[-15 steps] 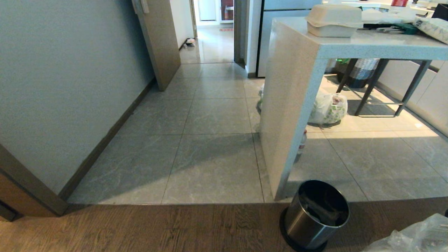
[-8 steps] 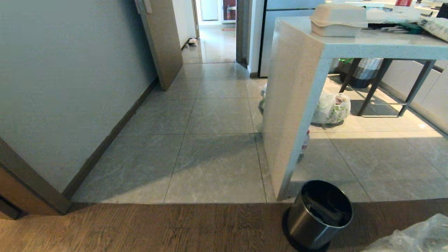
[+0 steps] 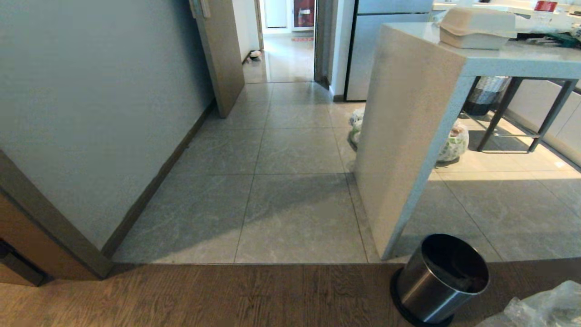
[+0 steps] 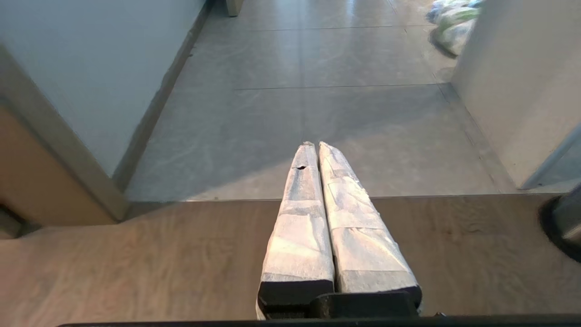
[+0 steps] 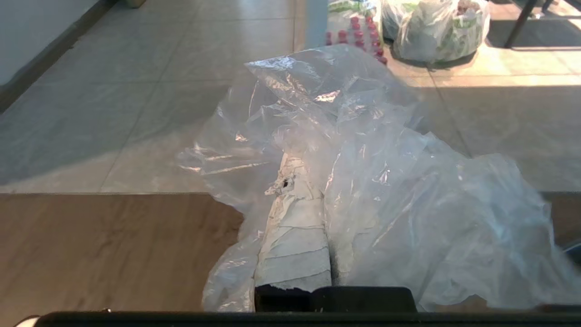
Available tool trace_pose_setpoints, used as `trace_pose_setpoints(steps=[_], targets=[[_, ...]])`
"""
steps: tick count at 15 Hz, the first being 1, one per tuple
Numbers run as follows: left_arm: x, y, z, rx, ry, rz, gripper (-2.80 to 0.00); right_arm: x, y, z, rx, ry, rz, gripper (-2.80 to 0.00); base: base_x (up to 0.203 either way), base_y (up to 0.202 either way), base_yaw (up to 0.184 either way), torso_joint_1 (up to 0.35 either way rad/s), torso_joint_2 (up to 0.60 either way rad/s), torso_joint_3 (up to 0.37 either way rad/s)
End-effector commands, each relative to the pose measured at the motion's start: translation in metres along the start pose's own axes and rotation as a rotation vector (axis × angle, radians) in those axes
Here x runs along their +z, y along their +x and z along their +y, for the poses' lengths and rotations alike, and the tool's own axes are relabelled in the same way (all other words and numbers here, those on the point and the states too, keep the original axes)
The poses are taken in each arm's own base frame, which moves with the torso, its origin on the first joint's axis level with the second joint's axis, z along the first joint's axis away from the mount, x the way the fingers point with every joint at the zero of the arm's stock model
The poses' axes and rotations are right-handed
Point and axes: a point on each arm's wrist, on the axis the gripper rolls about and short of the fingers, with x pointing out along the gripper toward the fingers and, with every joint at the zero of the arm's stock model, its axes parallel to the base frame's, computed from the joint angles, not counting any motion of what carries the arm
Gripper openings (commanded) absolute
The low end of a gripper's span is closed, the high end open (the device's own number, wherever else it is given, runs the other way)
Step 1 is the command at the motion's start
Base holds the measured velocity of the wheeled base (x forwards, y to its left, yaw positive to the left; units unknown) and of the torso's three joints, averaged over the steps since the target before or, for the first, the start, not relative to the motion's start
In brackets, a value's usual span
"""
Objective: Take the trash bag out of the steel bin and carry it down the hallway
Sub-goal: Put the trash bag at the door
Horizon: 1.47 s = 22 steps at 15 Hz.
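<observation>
Both claws are pressed together: the right claw [image 5: 313,181] pinches the thin, clear, crinkled plastic trash bag [image 5: 363,181], which drapes over its fingers, out of the small round brushed-steel bin [image 3: 440,277]. That bin stands on the brown wood floor [image 3: 227,295] by the pale stone counter [image 3: 408,136]. The left claw [image 4: 315,145] holds nothing.

clear crinkly trash bag [image 5: 363,172], shiny silver steel bin [image 3: 438,279] with black ring, grey marbled hallway [image 3: 290,150] tiles, brown woodgrain floor [image 3: 204,295]
</observation>
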Motion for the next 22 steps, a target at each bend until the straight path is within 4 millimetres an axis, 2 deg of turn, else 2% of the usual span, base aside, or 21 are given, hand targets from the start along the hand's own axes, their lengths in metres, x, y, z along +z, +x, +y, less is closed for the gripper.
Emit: trace_pose_setpoints(steps=[1, 6, 17, 22], targets=[[0.0000, 0.0000, 0.0000, 0.000, 0.000, 0.000, -2.80, -0.0005, 0.0001, 0.0000, 0.000, -0.001, 0.002, -2.80, 0.000, 0.192, -0.001, -0.002, 0.00, 0.002], [0.0000, -0.0001, 0.0000, -0.001, 0.002, -0.002, -2.80, -0.0003, 0.0001, 0.0000, 0.000, -0.001, 0.000, -2.80, 0.000, 0.167, 0.001, 0.004, 0.00, 0.003], [0.0000, 0.0000, 0.0000, 0.000, 0.000, -0.001, -2.80, -0.0004, 0.0001, 0.0000, 0.000, -0.001, 0.001, -2.80, 0.000, 0.000, 0.000, 0.000, 0.00, 0.000], [0.0000, 0.0000, 0.0000, 0.000, 0.000, 0.000, -2.80, -0.0003, 0.0001, 0.0000, 0.000, -0.001, 0.000, -2.80, 0.178, 0.000, 0.000, 0.000, 0.00, -0.002]])
